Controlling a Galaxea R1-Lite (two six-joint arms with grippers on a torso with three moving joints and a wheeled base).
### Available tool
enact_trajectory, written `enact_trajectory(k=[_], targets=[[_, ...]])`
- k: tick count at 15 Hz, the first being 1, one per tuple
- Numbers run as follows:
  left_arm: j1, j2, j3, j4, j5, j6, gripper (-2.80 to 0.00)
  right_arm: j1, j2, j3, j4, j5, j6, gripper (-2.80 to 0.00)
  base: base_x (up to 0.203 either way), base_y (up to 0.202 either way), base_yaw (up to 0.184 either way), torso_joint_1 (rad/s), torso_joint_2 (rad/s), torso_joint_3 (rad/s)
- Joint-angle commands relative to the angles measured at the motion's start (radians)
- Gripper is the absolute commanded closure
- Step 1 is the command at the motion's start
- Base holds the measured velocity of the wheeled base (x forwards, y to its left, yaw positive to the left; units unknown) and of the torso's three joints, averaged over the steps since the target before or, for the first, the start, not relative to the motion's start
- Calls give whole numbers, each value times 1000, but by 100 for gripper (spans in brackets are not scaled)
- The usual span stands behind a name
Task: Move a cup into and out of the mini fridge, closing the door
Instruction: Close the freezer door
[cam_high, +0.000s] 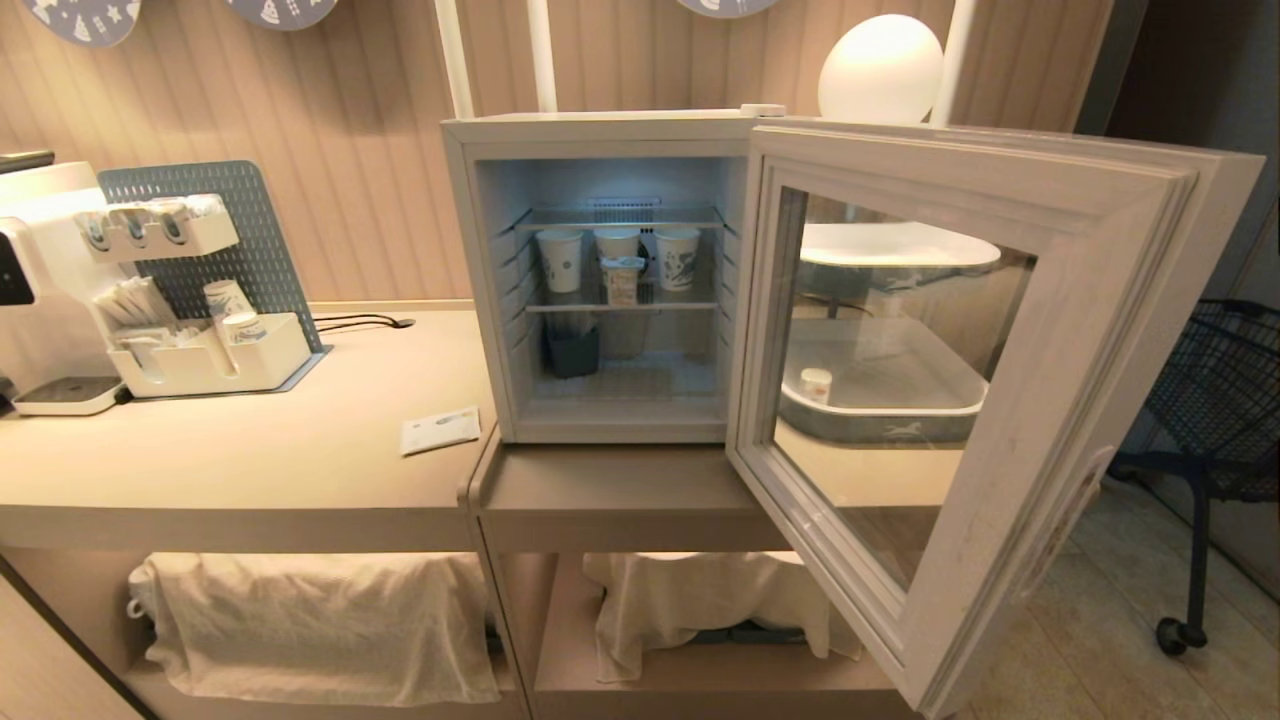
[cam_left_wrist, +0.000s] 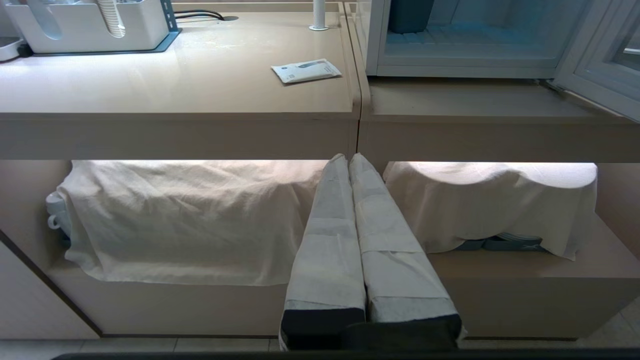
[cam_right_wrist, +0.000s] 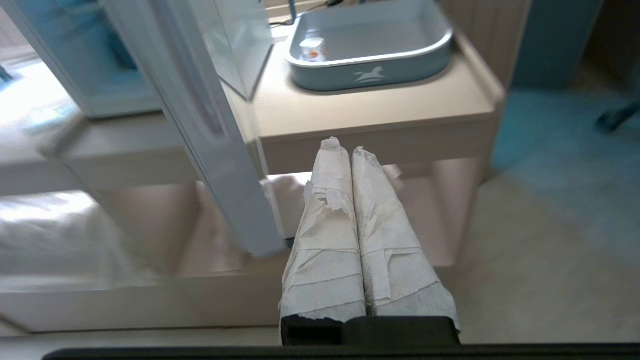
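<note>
Cup not held by either gripper; it sits upright in the grey tray, seen through the glass of the open door. Nearest, left gripper fingers pressed together, holding nothing, hanging low in front of the counter edge, cloth-covered lower shelf behind it. Right gripper also closed tight and empty, low before the side counter edge, just beside the door's outer edge; the tray with the cup lies beyond on that counter. Further back, a white packet lies flat on the counter left of the mini fridge. Door swung wide to the right. Fridge lit inside: glass shelf below the empty top one has three taller paper cups and another small cup in front of them, dark bin on the floor. Far left, white organizer and pegboard against the wall.
</note>
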Motion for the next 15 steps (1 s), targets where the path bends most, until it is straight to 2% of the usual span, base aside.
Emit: enact_trajectory(k=[1,2,4,5,9,10,11,12,13,15], targets=[[1,0,2,1,0,0,0,3,376,-149,-9,27,110,0,0,0,0,0,0,0],[1,0,0,0,0,0,0,3,505,-199,-32,60,152,0,0,0,0,0,0,0],[1,0,2,0,0,0,0,-9,727,-267,-135,185,213,0,0,0,0,0,0,0],[1,0,1,1,0,0,0,-29,826,-295,-201,295,237,0,0,0,0,0,0,0],[1,0,2,0,0,0,0,-228,1111,-397,-363,894,308,0,0,0,0,0,0,0],[1,0,0,0,0,0,0,-259,1152,-415,-377,993,321,0,0,0,0,0,0,0],[1,0,0,0,0,0,0,-271,1179,-422,-387,1063,329,0,0,0,0,0,0,0],[1,0,1,0,0,0,0,-272,1189,-423,-392,1096,333,0,0,0,0,0,0,0],[1,0,2,0,0,0,0,-262,1188,-420,-393,1112,333,0,0,0,0,0,0,0],[1,0,2,1,0,0,0,-189,1190,-422,-393,1113,331,0,0,0,0,0,0,0]])
